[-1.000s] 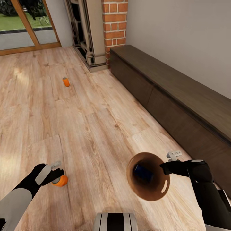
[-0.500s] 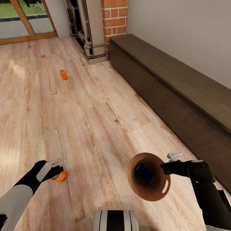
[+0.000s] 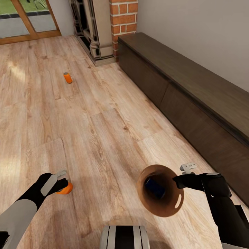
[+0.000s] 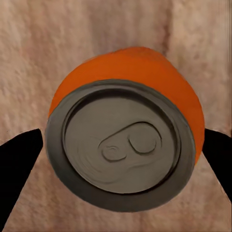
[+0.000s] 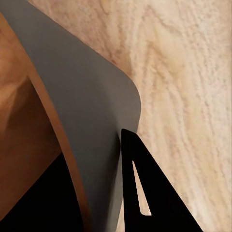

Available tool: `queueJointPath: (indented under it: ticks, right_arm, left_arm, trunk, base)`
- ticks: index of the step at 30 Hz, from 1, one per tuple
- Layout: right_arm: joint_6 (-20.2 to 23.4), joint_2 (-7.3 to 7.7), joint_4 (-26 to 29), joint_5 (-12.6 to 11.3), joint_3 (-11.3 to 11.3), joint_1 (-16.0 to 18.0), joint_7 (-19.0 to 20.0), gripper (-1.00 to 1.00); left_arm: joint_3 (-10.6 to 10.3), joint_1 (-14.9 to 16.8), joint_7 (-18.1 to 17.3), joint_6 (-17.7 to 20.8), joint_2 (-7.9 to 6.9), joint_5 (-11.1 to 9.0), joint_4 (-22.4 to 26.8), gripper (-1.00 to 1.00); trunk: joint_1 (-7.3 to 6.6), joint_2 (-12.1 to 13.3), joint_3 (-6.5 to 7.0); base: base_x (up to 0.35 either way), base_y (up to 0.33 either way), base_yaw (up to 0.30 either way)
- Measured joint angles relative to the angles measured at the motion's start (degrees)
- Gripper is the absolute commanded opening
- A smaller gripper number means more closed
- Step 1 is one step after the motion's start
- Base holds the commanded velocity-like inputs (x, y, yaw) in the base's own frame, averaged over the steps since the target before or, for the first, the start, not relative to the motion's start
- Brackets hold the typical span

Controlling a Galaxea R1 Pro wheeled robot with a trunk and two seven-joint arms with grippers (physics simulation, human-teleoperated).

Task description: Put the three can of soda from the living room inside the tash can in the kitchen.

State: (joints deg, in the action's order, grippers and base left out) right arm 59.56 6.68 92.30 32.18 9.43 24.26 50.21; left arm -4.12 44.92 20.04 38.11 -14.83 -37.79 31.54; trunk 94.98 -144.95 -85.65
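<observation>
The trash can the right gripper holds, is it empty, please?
Not empty: the blue can lies inside the trash can, held by the right gripper.

Open wood floor [image 3: 103, 131] ahead; long dark cabinet [image 3: 193, 103] and brick fireplace [image 3: 122, 20] rightward.

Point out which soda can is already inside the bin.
The blue can: it lies inside the tash can held by the right gripper. One orange can is between the left gripper's fingers; the other orange can sits far off on the floor.

A light wood floor [image 3: 103, 138] bears one orange can [image 3: 67, 77] near the fireplace [image 3: 93, 34] and a long dark cabinet [image 3: 186, 100].
</observation>
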Motion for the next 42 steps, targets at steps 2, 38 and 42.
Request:
queueJointPath:
  ticks: [2, 38, 42]
  right_arm:
    - [0.0, 0.0, 0.0, 0.0, 0.0, 0.0, 0.0, -1.0]
    - [0.0, 0.0, -1.4, 0.3, 0.0, 2.6, -0.3, -1.0]
    - [0.2, -0.04, -6.9, 0.0, 1.6, 5.5, -1.5, -1.0]
  left_arm:
    - [0.0, 0.0, 0.0, 0.0, -0.01, -0.2, 0.0, -1.0]
    - [0.9, -15.9, 0.7, 14.7, 3.75, -11.2, 55.1, -1.0]
    - [-2.0, -16.2, -2.2, 17.6, 8.26, -19.2, 59.5, -1.0]
  trunk:
    - [0.0, 0.0, 0.0]
    - [-0.01, 0.0, 0.0]
    - [0.0, 0.0, 0.0]
  base:
    - [0.0, 0.0, 0.0]
    - [0.0, 0.0, 0.0]
    - [0.0, 0.0, 0.0]
